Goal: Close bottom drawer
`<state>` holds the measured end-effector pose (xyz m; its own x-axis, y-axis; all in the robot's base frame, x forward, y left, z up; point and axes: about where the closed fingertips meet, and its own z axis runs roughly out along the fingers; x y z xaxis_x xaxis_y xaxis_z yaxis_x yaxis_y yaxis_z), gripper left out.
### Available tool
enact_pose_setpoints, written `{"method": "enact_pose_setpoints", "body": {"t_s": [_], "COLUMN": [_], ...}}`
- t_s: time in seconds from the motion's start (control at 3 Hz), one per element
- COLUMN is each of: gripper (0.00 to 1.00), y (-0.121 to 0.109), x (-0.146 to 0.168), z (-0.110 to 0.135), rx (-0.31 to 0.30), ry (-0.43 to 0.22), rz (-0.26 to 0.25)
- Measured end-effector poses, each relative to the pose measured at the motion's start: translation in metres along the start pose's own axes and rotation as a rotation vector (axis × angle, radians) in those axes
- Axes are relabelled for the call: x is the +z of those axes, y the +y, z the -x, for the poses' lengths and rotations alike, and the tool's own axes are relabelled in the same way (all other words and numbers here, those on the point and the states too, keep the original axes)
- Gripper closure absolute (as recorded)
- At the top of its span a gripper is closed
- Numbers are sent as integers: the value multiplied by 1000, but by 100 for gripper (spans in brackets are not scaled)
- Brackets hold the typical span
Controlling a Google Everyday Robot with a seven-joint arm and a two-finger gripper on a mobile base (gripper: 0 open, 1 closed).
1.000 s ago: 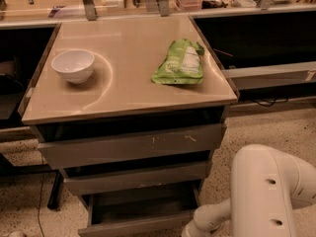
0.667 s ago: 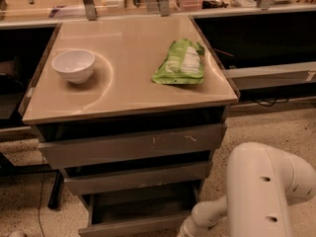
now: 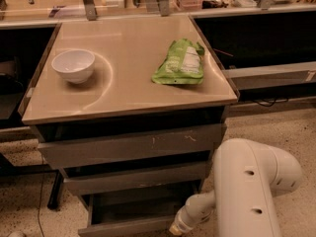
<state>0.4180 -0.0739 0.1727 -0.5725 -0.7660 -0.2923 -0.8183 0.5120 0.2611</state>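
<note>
I read the worktop (image 3: 128, 90) as beige, with a white bowl (image 3: 73, 65) near its left edge and a green snack bag (image 3: 180, 63) with a white label near its right edge. The top drawer front (image 3: 133, 146) is grey with white scratches. The middle drawer front (image 3: 136, 177) and bottom drawer (image 3: 123, 225) are plain grey. The cream-white gripper (image 3: 177, 227) sits at the bottom drawer's right end. The floor (image 3: 276, 127) is beige and dark-speckled.

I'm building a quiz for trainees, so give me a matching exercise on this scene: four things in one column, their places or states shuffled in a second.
Things
1. round white bowl
2. crinkled green snack bag
3. narrow grey bottom drawer
4. robot's pincer

Places or states
a. pulled out, tray showing
b. left side of the beige tabletop
c. low, by the bottom drawer's right front end
d. right side of the tabletop

Pairs: 1-b, 2-d, 3-a, 4-c
</note>
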Motion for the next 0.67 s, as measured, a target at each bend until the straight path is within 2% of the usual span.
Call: {"method": "enact_pose_setpoints", "body": {"t_s": [0.33, 0.67], "gripper": [100, 82], "y": [-10, -10], "x": [3, 3], "z": [13, 13], "rx": [-20, -20], "ry": [-5, -5], "rz": [-21, -21]}}
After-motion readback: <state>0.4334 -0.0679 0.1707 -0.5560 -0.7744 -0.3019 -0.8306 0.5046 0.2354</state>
